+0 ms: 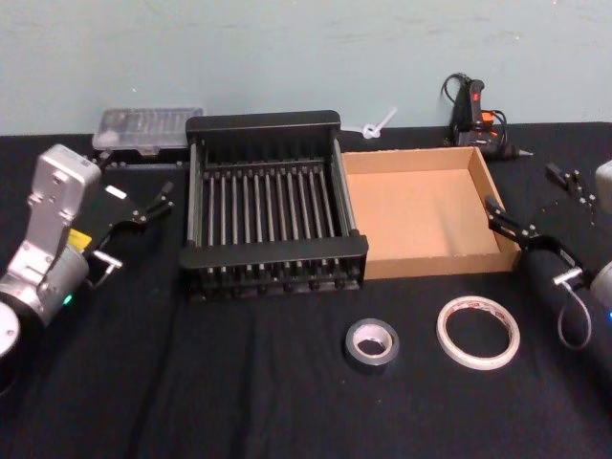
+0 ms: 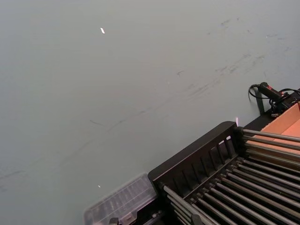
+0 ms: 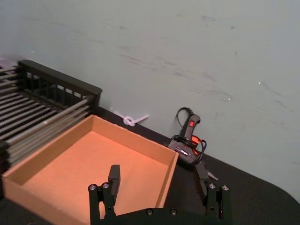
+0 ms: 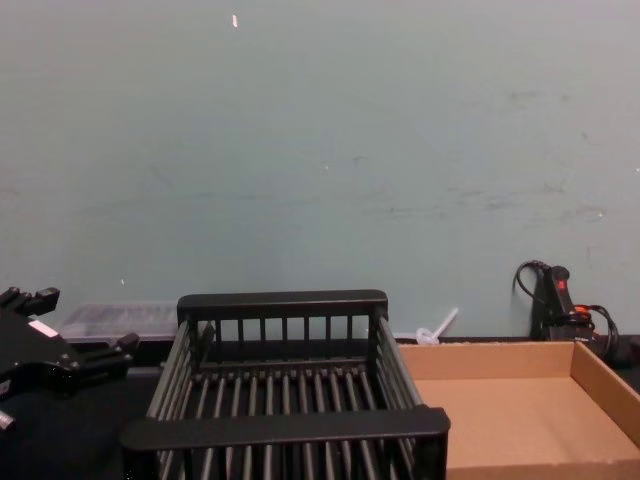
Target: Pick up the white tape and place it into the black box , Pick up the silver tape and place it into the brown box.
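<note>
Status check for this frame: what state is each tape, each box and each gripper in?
white tape: flat on the table, in front of the brown box, untouched.
silver tape: flat on the table, left of the white tape, untouched.
black box: upright, nothing inside.
brown box: open, nothing inside.
left gripper: open, holding nothing, left of the black box.
right gripper: open, holding nothing, at the brown box's right wall.

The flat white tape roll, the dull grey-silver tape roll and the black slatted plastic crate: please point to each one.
flat white tape roll (image 1: 478, 332), head view, on its near band.
dull grey-silver tape roll (image 1: 370, 356), head view, on its near rim.
black slatted plastic crate (image 1: 273, 251), head view, on its front rim.
</note>
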You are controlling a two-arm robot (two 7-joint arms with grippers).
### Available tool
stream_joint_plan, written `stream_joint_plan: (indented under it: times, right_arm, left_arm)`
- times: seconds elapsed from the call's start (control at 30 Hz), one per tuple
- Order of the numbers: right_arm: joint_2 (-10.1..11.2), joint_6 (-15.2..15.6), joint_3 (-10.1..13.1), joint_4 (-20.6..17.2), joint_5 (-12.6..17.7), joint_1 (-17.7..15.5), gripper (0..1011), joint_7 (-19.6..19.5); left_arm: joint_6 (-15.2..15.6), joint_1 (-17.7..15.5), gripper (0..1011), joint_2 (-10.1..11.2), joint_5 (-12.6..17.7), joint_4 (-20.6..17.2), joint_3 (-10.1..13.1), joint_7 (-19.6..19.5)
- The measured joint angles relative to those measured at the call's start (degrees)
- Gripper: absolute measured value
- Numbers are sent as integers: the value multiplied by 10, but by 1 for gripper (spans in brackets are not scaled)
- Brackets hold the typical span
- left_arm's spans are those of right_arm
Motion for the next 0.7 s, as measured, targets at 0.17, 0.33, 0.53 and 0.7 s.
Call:
stream_joint_plan:
  times: [0.17, 0.33, 0.53, 0.7]
  right_arm:
    - [13, 15, 19, -37, 14, -34, 1002, 7]
    - [26, 33, 40, -75, 30, -75, 1002, 13]
    - [39, 49, 57, -105, 39, -112, 1002, 22]
    - [47, 72, 69, -125, 51, -141, 1002, 35]
  left_arm:
    - [0, 0, 1001, 0, 0, 0, 0, 0]
    - [0, 0, 1001, 0, 0, 0, 0, 0]
    - [0, 0, 1001, 0, 0, 0, 0, 0]
    - [0, 0, 1001, 0, 0, 0, 0, 0]
